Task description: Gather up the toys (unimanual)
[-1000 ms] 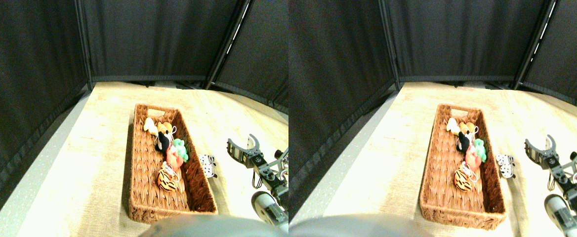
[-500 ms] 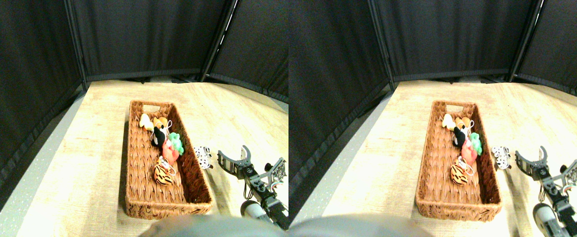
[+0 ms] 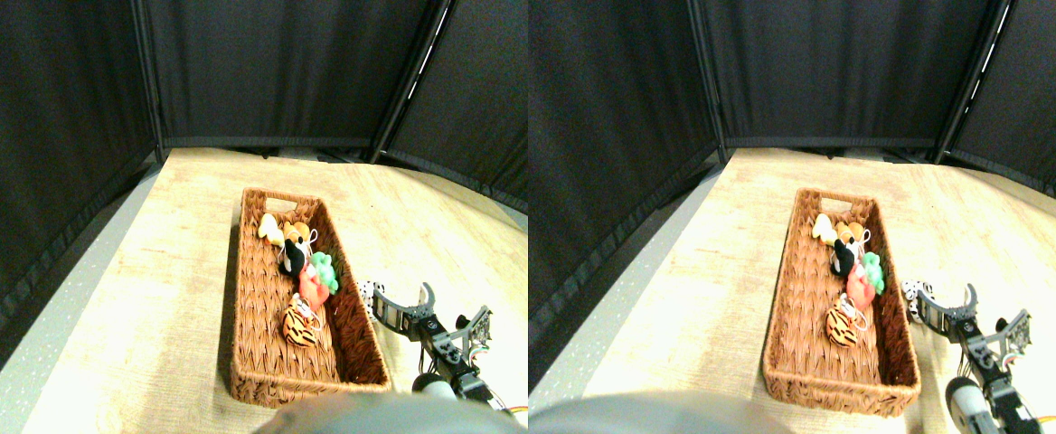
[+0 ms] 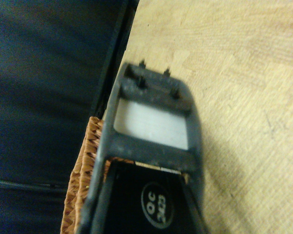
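We read a round "QC" label on the gripper here. The surface (image 3: 130,298) is pale wood grain, with a grey speckled strip along its left edge, and black curtain panels (image 3: 266,72) on dark poles close it in on the far side and at both flanks. A long brown wicker basket (image 3: 261,298) lies lengthwise on it, a handle slot in its far end. Inside, along its right wall, the toys sit in a row: a pale yellow one (image 3: 268,226) farthest, then an orange one (image 3: 295,231), a black one (image 3: 290,258), a green one (image 3: 324,271), a red one (image 3: 312,287) and the striped tiger (image 3: 298,327) nearest. The black-and-white spotted toy (image 3: 366,298) lies outside, just beside the basket's right wall, partly hidden by the right pincer (image 3: 399,301), whose jaws stand spread right next to it; we cannot tell whether they touch it. In the wrist view a dark blurred jaw frame fills the middle, with only a sliver of basket weave showing beside it.
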Motion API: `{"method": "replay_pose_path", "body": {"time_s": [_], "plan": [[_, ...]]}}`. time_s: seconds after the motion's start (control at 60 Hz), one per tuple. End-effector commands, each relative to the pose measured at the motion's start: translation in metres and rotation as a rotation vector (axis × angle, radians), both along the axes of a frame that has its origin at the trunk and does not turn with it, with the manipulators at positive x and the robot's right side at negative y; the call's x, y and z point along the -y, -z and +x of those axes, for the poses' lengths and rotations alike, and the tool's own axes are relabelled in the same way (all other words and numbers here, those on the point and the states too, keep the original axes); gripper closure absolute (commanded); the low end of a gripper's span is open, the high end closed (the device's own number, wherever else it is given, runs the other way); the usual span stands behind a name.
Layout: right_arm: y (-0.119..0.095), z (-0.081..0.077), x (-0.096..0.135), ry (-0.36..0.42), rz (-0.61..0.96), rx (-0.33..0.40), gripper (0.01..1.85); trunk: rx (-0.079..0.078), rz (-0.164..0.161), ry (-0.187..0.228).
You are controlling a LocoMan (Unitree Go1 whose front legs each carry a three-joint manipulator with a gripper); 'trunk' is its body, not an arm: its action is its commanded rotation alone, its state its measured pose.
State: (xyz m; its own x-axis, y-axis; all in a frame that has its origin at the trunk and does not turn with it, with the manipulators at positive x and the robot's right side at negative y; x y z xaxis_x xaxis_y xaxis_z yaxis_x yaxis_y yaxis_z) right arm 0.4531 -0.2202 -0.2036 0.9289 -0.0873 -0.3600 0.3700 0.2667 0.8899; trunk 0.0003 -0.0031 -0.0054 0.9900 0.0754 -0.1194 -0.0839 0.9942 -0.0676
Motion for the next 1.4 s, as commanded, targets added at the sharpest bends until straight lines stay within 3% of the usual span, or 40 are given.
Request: {"method": "replay_pose_path", "body": {"time_s": [0.017,0.2,0.367,0.6,0.767,0.983,1.4], "plan": [[0.004,0.003,-0.005,-0.04,0.061,-0.039,1.12,0.017,-0.034,-0.023],[0.01,0.008,-0.015,-0.067,0.113,-0.078,1.18,0.015,-0.046,-0.035],[0.015,0.014,-0.019,-0.049,0.139,-0.1,1.11,0.014,-0.054,-0.046],[0.034,0.023,-0.014,-0.002,0.14,-0.141,1.18,0.005,-0.051,-0.05],[0.039,0.025,-0.007,0.033,0.123,-0.145,1.09,-0.002,-0.042,-0.043],[0.044,0.028,0.003,0.05,0.14,-0.148,1.12,-0.005,-0.031,-0.027],[0.058,0.027,0.012,0.116,0.122,-0.177,1.01,-0.013,-0.024,-0.025]]}}
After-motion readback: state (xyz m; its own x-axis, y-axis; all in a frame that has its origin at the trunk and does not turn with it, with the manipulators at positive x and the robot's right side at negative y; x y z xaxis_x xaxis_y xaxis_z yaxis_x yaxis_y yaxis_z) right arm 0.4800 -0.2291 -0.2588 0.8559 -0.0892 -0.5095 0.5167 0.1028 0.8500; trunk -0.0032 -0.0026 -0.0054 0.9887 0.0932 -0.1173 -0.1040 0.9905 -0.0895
